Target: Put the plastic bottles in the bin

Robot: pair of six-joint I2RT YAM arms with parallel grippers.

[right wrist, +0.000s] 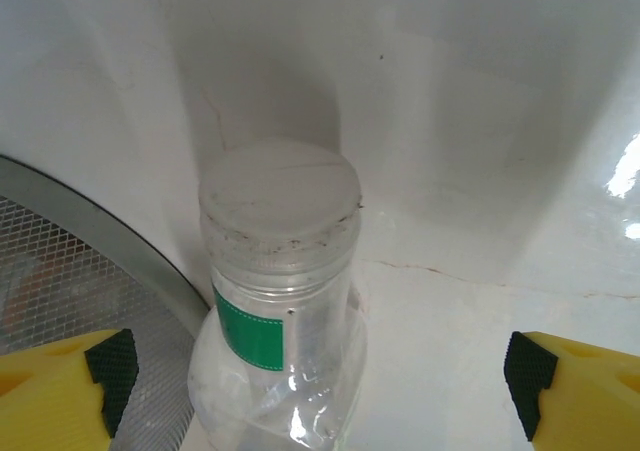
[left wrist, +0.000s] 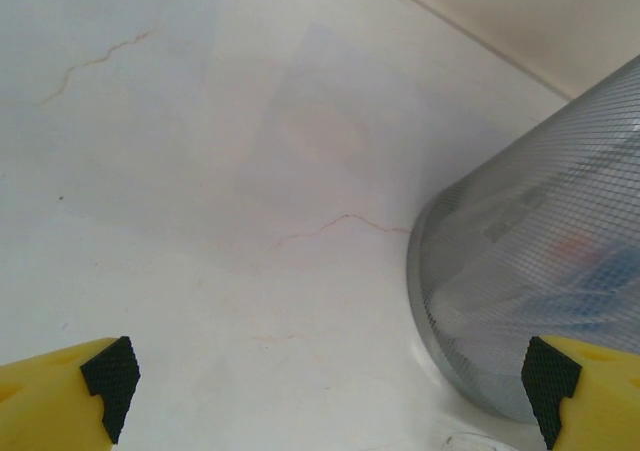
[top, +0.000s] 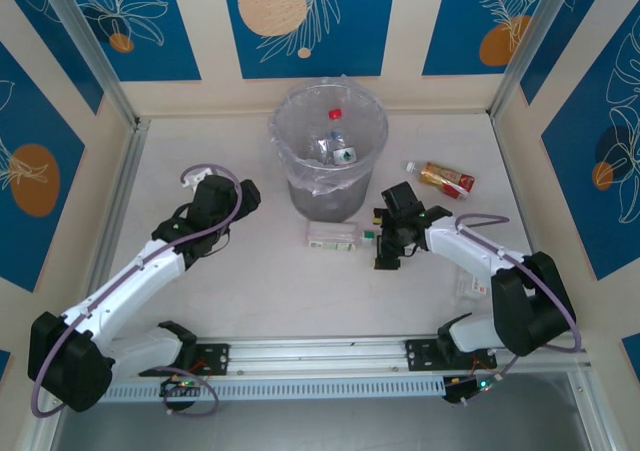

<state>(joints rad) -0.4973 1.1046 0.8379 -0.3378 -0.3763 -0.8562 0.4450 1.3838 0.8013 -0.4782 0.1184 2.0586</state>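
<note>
Top external coverage is centred on the round grey mesh bin (top: 308,193), which is lined with a clear plastic bag and set at the far middle of the white table (top: 250,281). Several discarded bottles (top: 337,149) are seen inside it, one with a red cap. Just in front of the bin a clear bottle (top: 333,235) with a white label is laid on its side, its green-banded end turned toward the right gripper (top: 381,238). That gripper is spread wide, with the bottle's end placed at the gap between its fingers; no contact can be made out. In the right wrist view the clear bottle (right wrist: 275,301) is framed between the yellow, black-padded fingers (right wrist: 110,366), which are set well apart from it on both sides, so nothing is gripped. A whitish cap and a green band are shown at its neck, and the bin (right wrist: 60,261) is seen just beside it at the left. A brownish bottle (top: 446,179) with a red label and a white cap is laid on the table to the right of the bin, apart from it. The left gripper (top: 243,195) is held left of the bin. In the left wrist view its fingers (left wrist: 108,371) are opened fully, with bare table between them and nothing held, and the bin (left wrist: 540,271) is seen near the right finger.
</note>
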